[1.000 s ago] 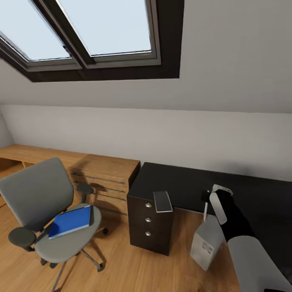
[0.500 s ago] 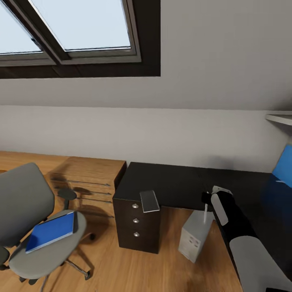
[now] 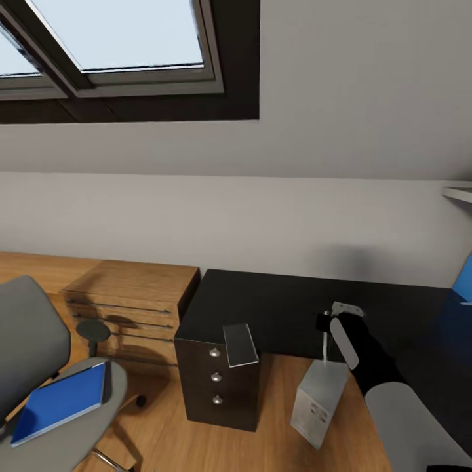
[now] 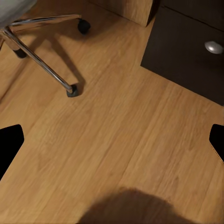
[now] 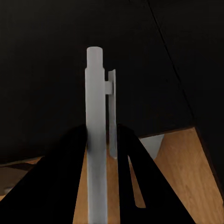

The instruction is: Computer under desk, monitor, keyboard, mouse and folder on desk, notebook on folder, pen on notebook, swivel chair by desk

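Head view: the camera has swung right since a second ago, so the swivel chair (image 3: 39,367) with the folder (image 3: 58,403) on its seat now sits at the frame's edge; this is camera travel, not object movement. The right gripper (image 3: 326,328) hovers over the desk (image 3: 275,305), pen (image 3: 324,346) hanging below it, the computer (image 3: 320,402) beneath; the notebook (image 3: 240,344) overhangs the drawer unit (image 3: 219,380). Left wrist view: fingers (image 4: 9,144) spread wide, empty, above the floor (image 4: 116,140). Right wrist view: jaws clamped on the pen. Folder remains unmoved, so stacking cannot yet proceed.
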